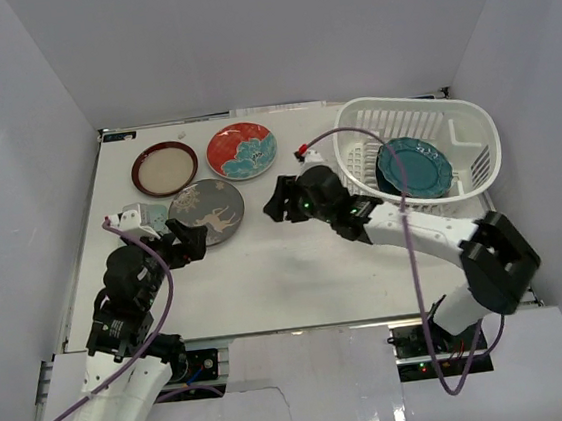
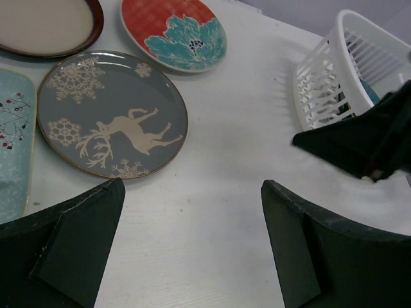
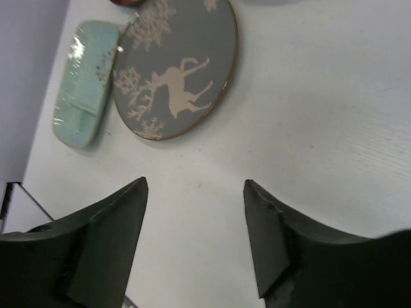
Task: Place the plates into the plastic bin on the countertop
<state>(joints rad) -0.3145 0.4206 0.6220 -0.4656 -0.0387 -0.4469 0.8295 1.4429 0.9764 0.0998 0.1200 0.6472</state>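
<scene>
Black left gripper [image 2: 192, 192] gapes wide, empty; black right gripper [image 3: 196, 192] half-open, empty; both sit near the grey deer-print round plate [image 2: 112, 114]; reaching together risks collision.

Scalloped plate [image 1: 414, 167] in bin [image 1: 402, 117], right; deer plate [image 1: 208, 211] left, floral plate [image 1: 242, 150] behind it.

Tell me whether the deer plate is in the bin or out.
Out. The deer plate lies flat on the table beside the red floral plate, well apart from the bin, which holds a teal plate.
</scene>
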